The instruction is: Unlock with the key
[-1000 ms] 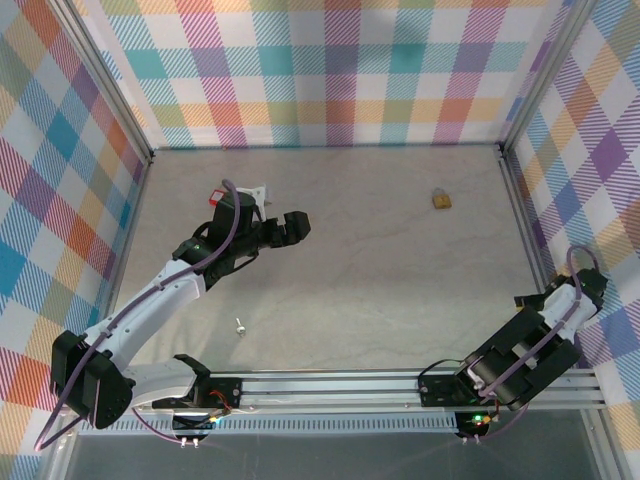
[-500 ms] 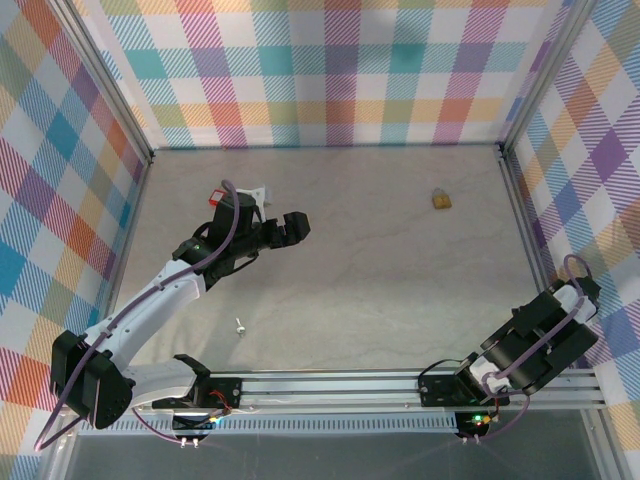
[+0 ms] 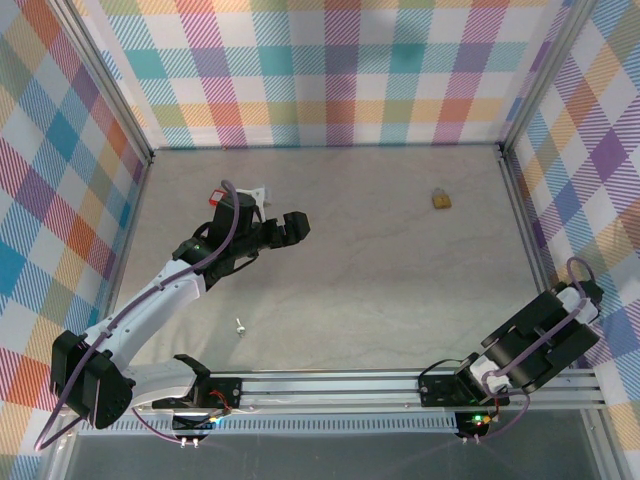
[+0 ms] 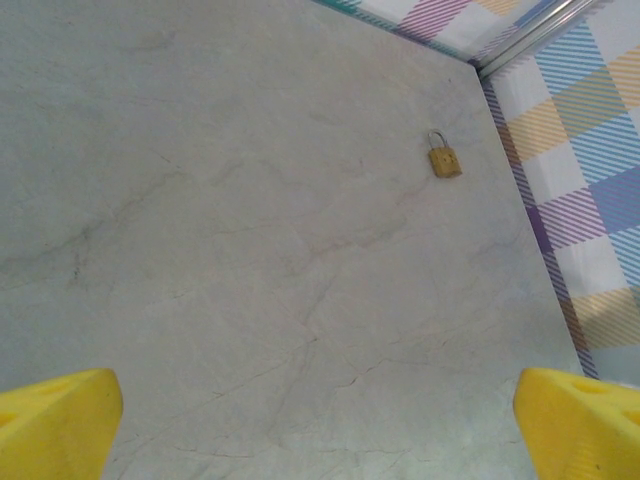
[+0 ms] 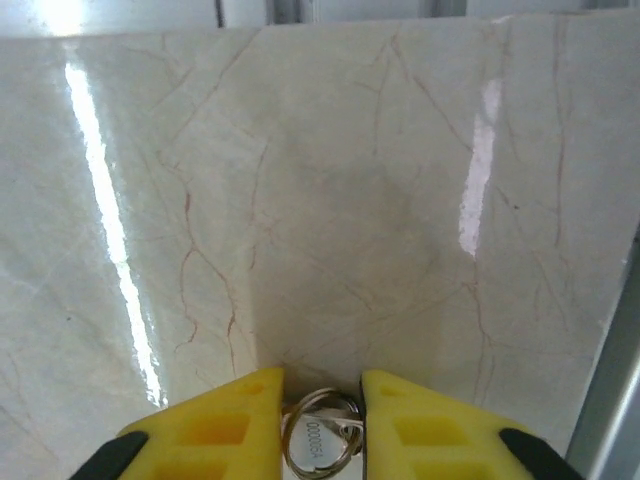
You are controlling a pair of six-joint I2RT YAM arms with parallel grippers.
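**Work cell enclosure, as seen from my remote station**

I look down on a pale, marble-patterned tabletop [image 3: 400, 290] with fine brownish veins. It is enclosed on three sides by pastel plaid panels: back wall [image 3: 340, 70], left wall [image 3: 50, 180] and right wall [image 3: 600, 150]. Aluminium posts [image 3: 108, 80] stand at the two far corners, and a grooved aluminium rail [image 3: 330, 385] runs along the near edge. In my right wrist view the surface is glossy, reflecting a long bright streak of light [image 5: 100, 180] and a shorter one [image 5: 480, 150]. My left wrist view takes in the far right corner, where the plaid meets the stone-look surface.
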